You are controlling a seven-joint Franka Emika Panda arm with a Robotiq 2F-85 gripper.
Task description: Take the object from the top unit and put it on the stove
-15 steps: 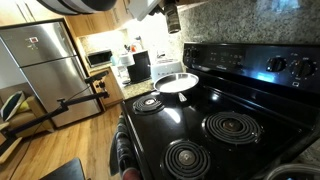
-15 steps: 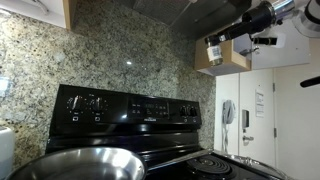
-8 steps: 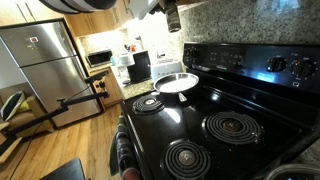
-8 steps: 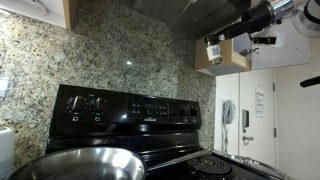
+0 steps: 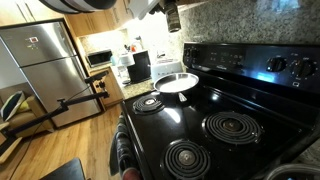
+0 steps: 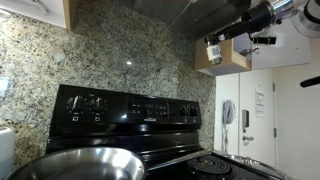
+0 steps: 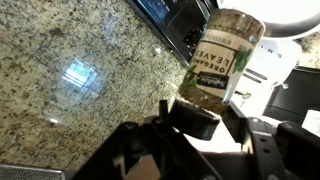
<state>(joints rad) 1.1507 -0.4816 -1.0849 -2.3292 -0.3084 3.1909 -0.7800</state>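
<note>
The stove (image 5: 190, 112) is glossy black, the wall (image 6: 120, 45) speckled brown granite, the jar (image 7: 222, 60) green-filled and black-capped.

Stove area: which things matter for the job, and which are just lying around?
Job: spice jar, clamped in the gripper; stove.
Lying about: steel pan on the stove; fridge; microwave.

Spice jar (image 7: 228, 50) high above stove (image 5: 195, 118), pan (image 5: 176, 82) on stove.

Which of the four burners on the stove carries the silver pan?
The far one by the back panel of the stove: the silver pan covers it; the other three burners lie bare.
</note>
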